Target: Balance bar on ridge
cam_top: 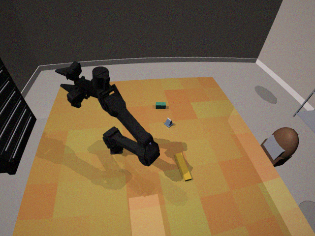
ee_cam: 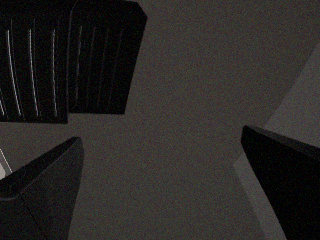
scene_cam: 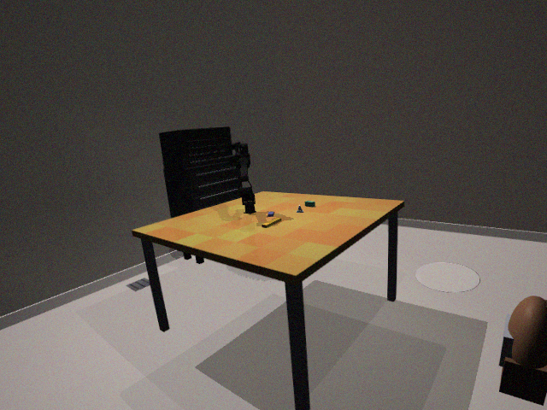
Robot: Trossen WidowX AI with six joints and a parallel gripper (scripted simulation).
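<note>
A long yellow bar (cam_top: 182, 166) (scene_cam: 271, 222) lies flat on the table (cam_top: 88, 216) (scene_cam: 304, 262), apart from the ridge. The ridge (cam_top: 168, 123) (scene_cam: 300, 209) is a small grey-blue wedge on a flat base, standing between the bar and a green block, with nothing on it. My gripper (cam_top: 58, 77) (ee_cam: 165, 140) is open and empty, raised high at the left in the top view, far from both bar and ridge. The wrist view shows only the spread fingers and the room, with no bar or ridge.
A green block (cam_top: 160, 105) (scene_cam: 309, 203) lies beyond the ridge. A small blue block (scene_cam: 270, 213) lies between the arm's base and the bar, mostly hidden behind the arm in the top view. A black cabinet (cam_top: 11, 127) (scene_cam: 176, 176) (ee_cam: 100, 65) stands beside the table.
</note>
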